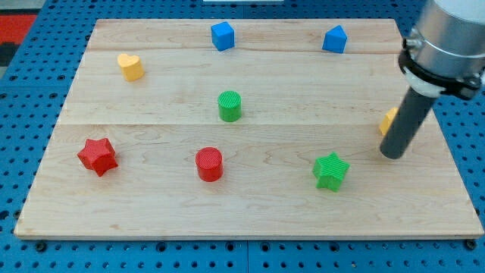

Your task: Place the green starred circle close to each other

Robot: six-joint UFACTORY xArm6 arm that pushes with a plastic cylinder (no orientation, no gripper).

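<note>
A green star [331, 171] lies on the wooden board toward the view's lower right. A green circle [229, 105] stands near the board's middle, well to the upper left of the star. My tip [392, 155] is at the view's right, a short way right of and slightly above the green star, not touching it. The rod hides most of a yellow block [388, 119] just left of its shaft.
A red circle [209, 164] and a red star [97, 156] lie at the lower left. A yellow heart [130, 67] is at the upper left. A blue cube [222, 36] and a blue block [334, 39] sit along the top edge.
</note>
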